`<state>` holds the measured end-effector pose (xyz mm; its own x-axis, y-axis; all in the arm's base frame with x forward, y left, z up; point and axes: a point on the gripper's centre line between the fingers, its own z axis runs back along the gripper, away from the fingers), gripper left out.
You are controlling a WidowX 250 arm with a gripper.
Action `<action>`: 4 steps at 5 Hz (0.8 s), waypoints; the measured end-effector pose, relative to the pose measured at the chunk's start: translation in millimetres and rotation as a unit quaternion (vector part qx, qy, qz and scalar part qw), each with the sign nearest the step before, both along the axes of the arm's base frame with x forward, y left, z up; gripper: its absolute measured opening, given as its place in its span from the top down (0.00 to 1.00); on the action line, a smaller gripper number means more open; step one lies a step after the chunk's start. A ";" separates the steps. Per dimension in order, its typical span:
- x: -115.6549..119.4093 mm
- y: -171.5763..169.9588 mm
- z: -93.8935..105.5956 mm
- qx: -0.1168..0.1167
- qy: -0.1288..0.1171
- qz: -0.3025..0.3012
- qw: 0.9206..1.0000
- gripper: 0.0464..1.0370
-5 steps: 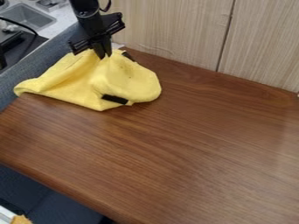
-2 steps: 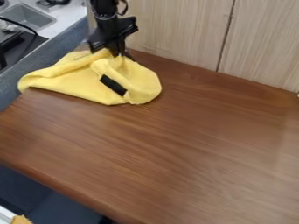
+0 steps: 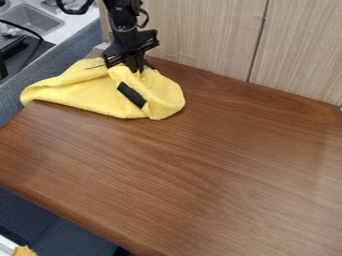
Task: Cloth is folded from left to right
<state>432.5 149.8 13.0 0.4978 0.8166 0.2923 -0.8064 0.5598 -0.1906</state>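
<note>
Pale wood-grain panels (image 3: 200, 37) kinda box in the brown wooden table (image 3: 214, 170); my black gripper (image 3: 137, 69) is at the rumpled yellow cloth (image 3: 87, 94), can't tell how open or if holding.

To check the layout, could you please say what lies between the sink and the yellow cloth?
Between sink and cloth, the camera view shows countertop and a blue-gray panel.
</note>
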 end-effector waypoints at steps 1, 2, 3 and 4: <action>1.3 -1.5 0.2 -0.007 0.004 -0.008 1.000 0.83; 0.4 -3.2 -0.1 -0.013 0.008 -0.010 1.000 0.57; 0.4 -3.9 -0.4 -0.014 0.008 -0.012 1.000 0.26; -1.3 -6.7 -0.5 -0.019 0.008 -0.016 1.000 0.04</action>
